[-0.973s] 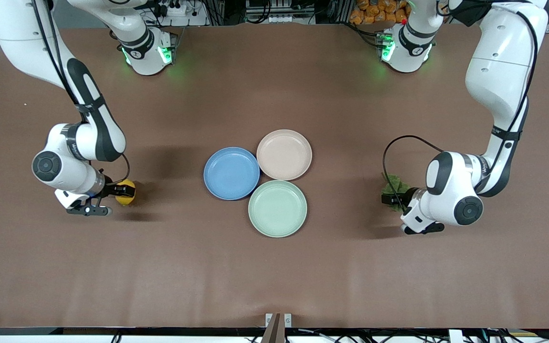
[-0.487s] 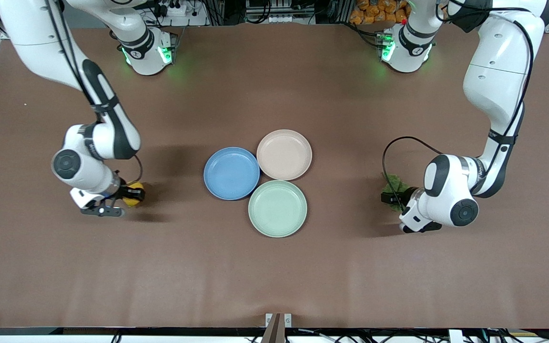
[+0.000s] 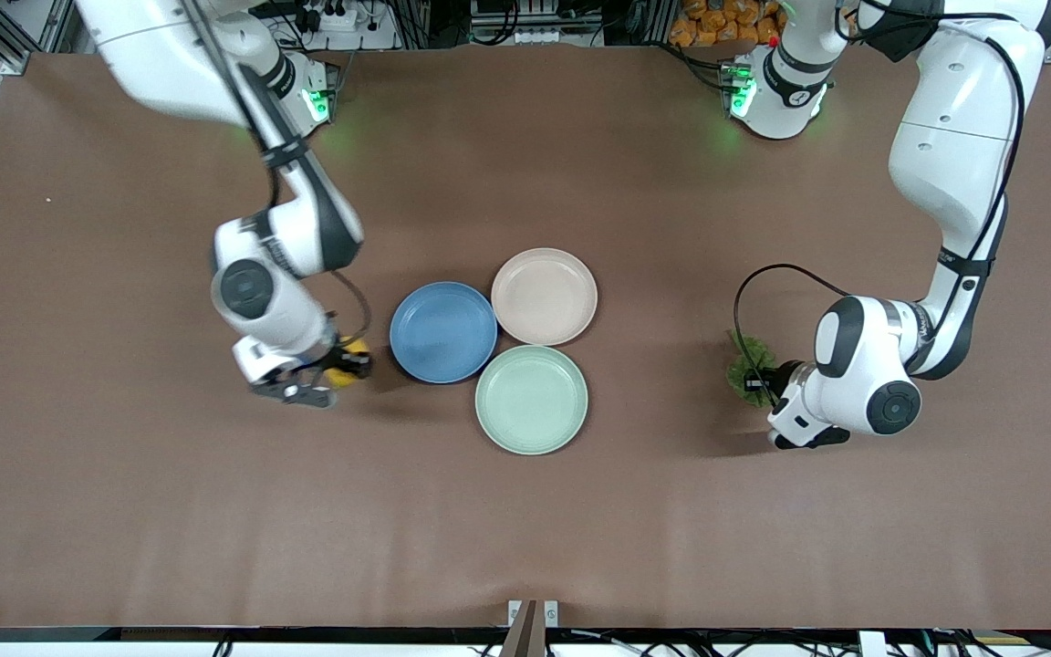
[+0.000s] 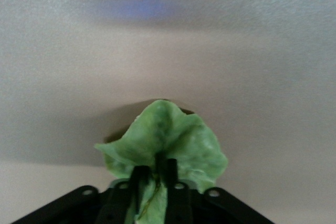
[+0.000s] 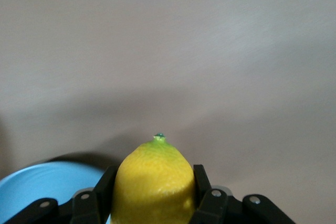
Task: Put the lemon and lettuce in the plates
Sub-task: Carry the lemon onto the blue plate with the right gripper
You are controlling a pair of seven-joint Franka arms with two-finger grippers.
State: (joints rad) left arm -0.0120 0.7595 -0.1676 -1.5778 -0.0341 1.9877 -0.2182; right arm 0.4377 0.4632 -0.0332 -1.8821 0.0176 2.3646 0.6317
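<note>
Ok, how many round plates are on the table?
3, clustered mid-table: round blue plate toward the right arm's end, beige-pink plate farthest from the front camera, mint-green plate nearest. None looks hidden.

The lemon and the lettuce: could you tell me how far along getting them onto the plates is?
Nothing is placed yet: the blue plate and beige-pink plate are bare. In hand: the right gripper grips the lemon just beside the blue plate, and the left gripper pinches the lettuce toward the left arm's end of the table. Left: carry both over and release.
</note>
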